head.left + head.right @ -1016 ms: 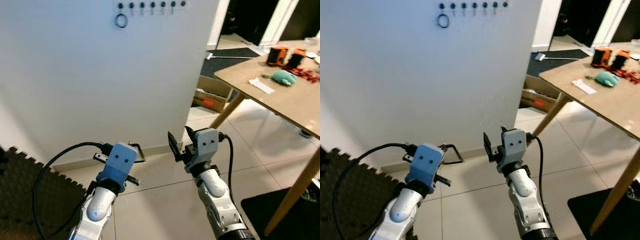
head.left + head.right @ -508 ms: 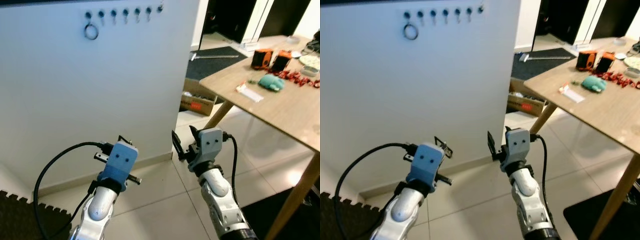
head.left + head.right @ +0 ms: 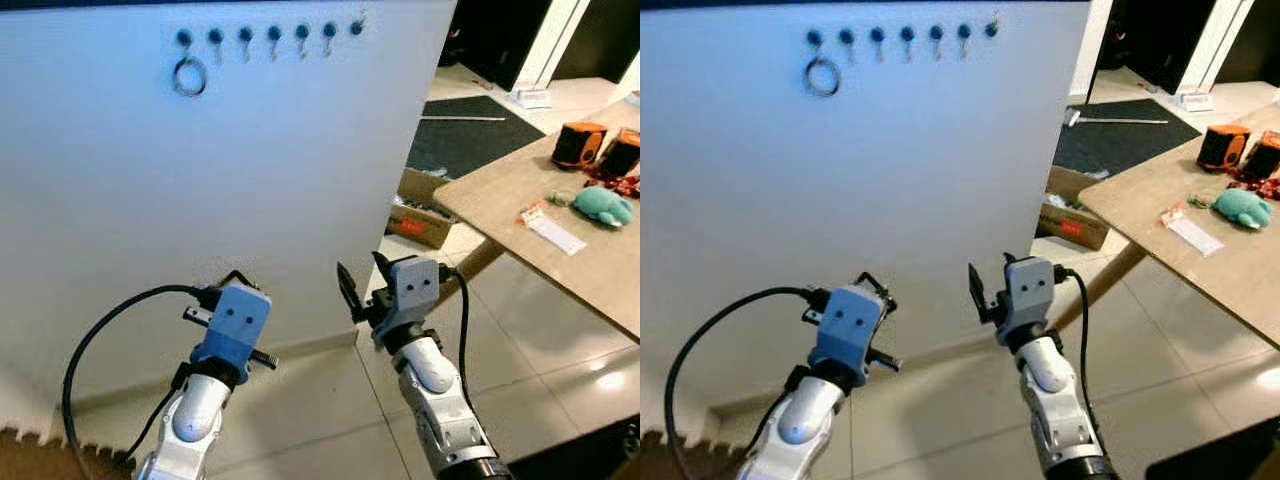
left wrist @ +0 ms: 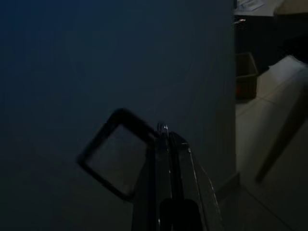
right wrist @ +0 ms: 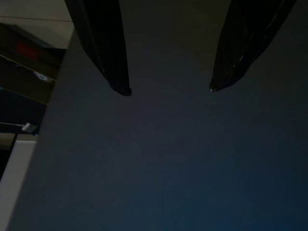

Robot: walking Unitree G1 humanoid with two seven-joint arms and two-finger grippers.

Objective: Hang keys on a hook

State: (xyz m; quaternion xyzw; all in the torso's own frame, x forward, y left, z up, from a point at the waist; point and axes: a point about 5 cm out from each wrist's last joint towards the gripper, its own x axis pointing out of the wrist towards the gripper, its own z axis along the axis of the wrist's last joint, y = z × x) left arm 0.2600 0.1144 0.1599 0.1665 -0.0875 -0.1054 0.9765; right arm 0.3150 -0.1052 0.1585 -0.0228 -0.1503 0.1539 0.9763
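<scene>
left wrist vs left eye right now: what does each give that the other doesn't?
Left wrist: a close look at the left tool shut on the black wire loop.
Left eye: hook row with a ring on the leftmost hook, open right tool, teal toy on the table.
Both: white wall, cardboard box.

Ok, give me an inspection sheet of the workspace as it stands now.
Surface: white wall with a row of seven hooks.
Job's things: metal ring hangs on the leftmost hook; black loop held in left claw.
Clutter: table with teal toy, orange boxes, paper strip.
Claws: left claw shut on loop; right claw open, facing wall.
Cables: black cable loops from left arm.
Surroundings: tiled floor, cardboard box.
</scene>
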